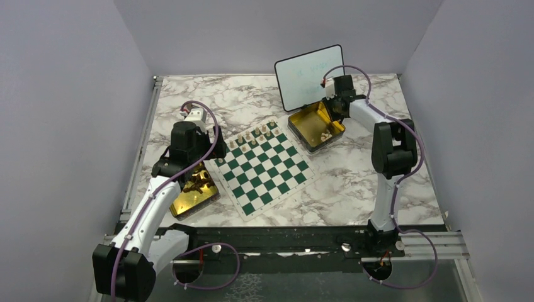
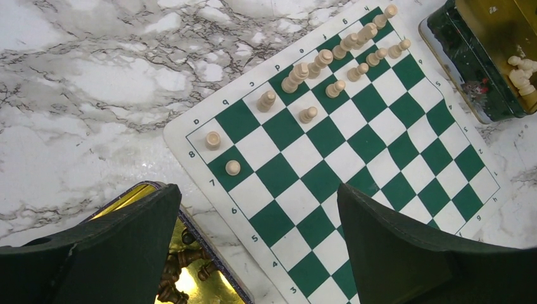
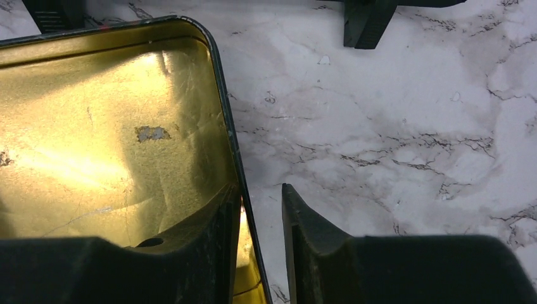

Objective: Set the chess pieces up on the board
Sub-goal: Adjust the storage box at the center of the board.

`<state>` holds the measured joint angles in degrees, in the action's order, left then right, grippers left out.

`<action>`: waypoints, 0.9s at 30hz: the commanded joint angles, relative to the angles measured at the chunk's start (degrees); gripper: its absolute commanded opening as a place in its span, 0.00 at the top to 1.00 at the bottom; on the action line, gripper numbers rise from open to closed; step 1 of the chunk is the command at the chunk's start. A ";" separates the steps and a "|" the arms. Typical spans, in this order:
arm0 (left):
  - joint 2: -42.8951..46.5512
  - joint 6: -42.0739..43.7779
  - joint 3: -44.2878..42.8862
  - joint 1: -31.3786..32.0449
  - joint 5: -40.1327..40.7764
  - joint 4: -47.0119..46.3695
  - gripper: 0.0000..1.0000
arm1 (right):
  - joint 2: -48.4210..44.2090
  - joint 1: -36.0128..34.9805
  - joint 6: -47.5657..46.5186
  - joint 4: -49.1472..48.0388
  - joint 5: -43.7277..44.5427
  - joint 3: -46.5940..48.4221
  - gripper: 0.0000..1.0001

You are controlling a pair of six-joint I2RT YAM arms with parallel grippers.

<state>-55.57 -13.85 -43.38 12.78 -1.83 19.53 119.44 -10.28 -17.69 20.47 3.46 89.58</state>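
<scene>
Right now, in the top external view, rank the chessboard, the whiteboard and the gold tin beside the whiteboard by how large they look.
1. chessboard, clearly largest.
2. whiteboard, though it stands propped and farther back.
3. gold tin, partly hidden by the right end effector.

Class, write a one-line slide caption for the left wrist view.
Open left gripper above green-and-white chessboard; pale beige wooden chessmen stand along one edge.

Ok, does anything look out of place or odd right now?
The right fingers straddle the wall of the gold tin, one inside, one outside, apparently aimed at the tin rather than the pale pieces left in it. The board also lies askew to the table edge.
</scene>
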 commanded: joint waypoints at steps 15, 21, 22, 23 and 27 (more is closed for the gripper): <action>-0.54 0.14 -1.19 0.25 0.37 -0.66 0.07 | -6.24 4.14 17.65 4.99 9.69 -5.72 0.90; 0.09 0.05 -1.10 0.32 0.16 -0.64 0.07 | -12.27 5.11 27.93 4.40 6.35 -11.32 0.90; 0.22 0.05 -1.10 0.32 0.16 -0.64 0.07 | -13.21 5.11 29.17 4.39 6.20 -12.30 0.89; 0.28 0.05 -1.02 0.36 0.08 -0.63 0.07 | -14.01 5.14 30.07 4.34 6.05 -13.43 0.89; 0.56 0.00 -0.92 0.49 -0.11 -0.63 0.07 | -16.82 5.19 33.37 3.66 9.15 -18.03 0.89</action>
<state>-56.18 -13.89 -43.38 12.88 -1.85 19.51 106.41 -4.93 9.26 24.49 9.74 75.11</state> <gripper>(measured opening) 0.934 0.113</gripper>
